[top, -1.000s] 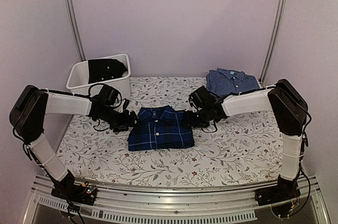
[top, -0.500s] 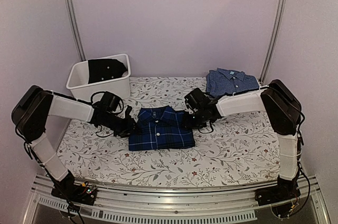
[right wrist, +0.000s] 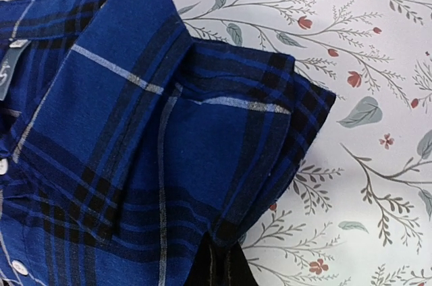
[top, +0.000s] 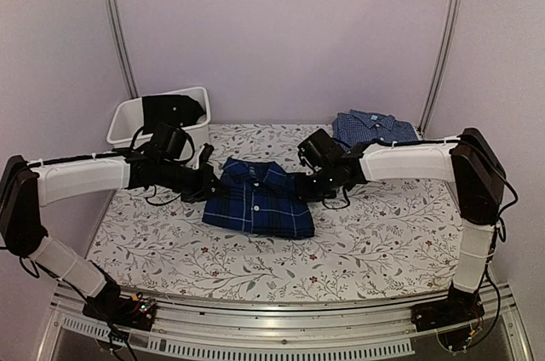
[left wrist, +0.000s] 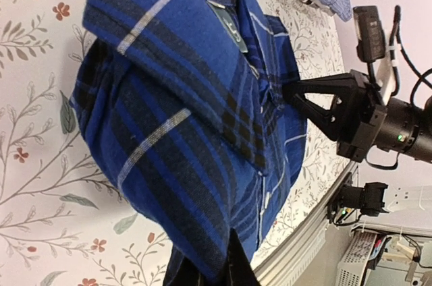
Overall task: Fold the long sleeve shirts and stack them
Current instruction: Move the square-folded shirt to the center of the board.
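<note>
One navy plaid shirt [top: 258, 205], folded, collar uppermost.

1. I see the nearer shirt [top: 257, 205] mid-way across the counter [top: 383, 242], with my left hand [top: 207, 184] at its left edge and my right hand [top: 305, 186] at its right edge.
2. The far shirt [top: 373, 129] lies behind it, to the right.
3. At the back left stands a bin [top: 153, 127] with a garment [top: 173, 111] in it.
</note>
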You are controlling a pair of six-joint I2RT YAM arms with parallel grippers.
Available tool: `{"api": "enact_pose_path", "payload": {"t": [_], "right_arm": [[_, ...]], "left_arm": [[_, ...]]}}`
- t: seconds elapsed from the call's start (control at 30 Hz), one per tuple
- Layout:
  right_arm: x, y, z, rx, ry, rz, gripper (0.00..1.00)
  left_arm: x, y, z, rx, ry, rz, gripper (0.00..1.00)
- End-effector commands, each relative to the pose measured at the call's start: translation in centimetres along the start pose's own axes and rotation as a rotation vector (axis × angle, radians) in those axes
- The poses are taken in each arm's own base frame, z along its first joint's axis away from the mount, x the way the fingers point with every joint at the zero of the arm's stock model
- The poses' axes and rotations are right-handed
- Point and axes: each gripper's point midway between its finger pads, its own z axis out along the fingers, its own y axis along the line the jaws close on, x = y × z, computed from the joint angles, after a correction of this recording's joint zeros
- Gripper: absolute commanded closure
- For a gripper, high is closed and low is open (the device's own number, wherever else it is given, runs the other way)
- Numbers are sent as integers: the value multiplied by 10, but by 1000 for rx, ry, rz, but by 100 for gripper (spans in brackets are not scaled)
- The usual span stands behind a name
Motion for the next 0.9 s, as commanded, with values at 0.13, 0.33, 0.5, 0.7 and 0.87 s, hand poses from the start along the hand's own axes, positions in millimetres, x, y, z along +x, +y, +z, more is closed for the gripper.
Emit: {"api": "enact_pose_path", "payload": {"t": [0.13,0.33,0.5,0.7,0.87], "right_arm": [[61,-54,-15,96,84,55,89],[76,-71,-26,129,76,92,61],[60,-66,-39,120,23,95,56],[36,-53,-45,100,-27,70,53],[19,-54,-39,115,-55,48,53]], "left_arm": [[72,33,25,-122,120,-58,50],[51,39,22,-165,48,-26,36],[23,46,30,-169,22,-27,45],[19,53,38,-203,40,-16,53],[19,66,43,-254,41,-19,54]]}}
